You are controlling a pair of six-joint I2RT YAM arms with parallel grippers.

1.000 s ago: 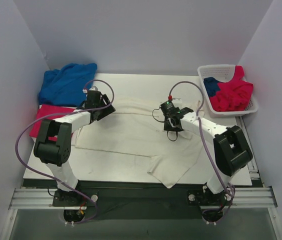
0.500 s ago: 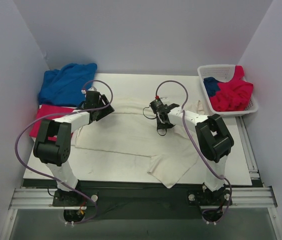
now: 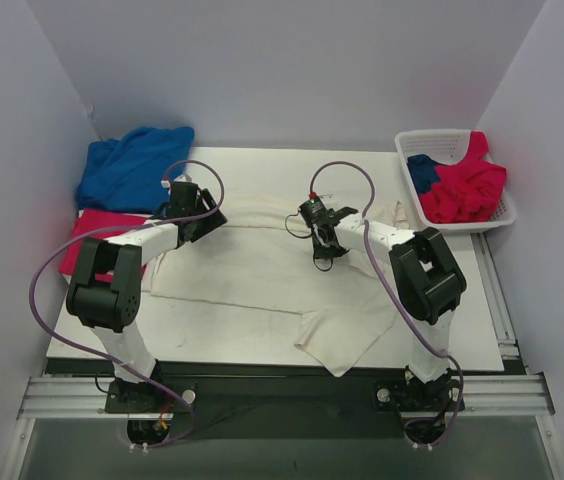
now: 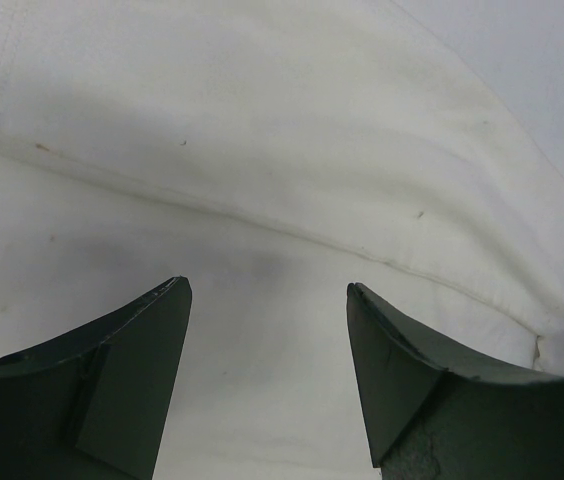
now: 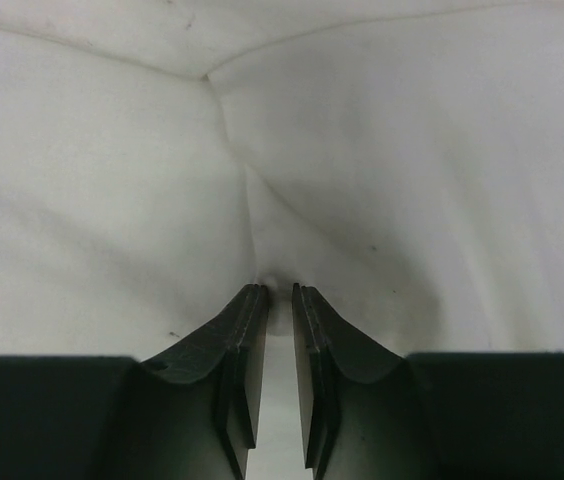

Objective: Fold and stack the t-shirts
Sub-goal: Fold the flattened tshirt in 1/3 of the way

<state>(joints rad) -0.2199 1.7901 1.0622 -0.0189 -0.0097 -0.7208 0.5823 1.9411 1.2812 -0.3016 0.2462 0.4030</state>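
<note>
A large cream-white t-shirt [image 3: 262,272] lies spread over the table, one corner hanging near the front edge. My right gripper [image 3: 323,252] presses down on its middle. In the right wrist view the right gripper [image 5: 280,290] is still slightly open over a ridge of that cream cloth [image 5: 362,160], with creases running out from the fingertips. My left gripper [image 3: 202,222] hovers at the shirt's upper left edge. In the left wrist view the left gripper [image 4: 267,285] stands open above a seam of the shirt [image 4: 262,130], holding nothing.
A rumpled royal blue shirt [image 3: 132,165] lies at the back left, with a crimson-pink one [image 3: 84,238] just in front of it. The white lattice basket [image 3: 432,138] at the back right holds crimson-pink [image 3: 467,190] and blue [image 3: 422,172] cloth. Walls close in on three sides.
My right arm has swung left toward the shirt's middle, and its jaws have narrowed over a fold of cream cloth. The left arm has stayed where it was, still open.
</note>
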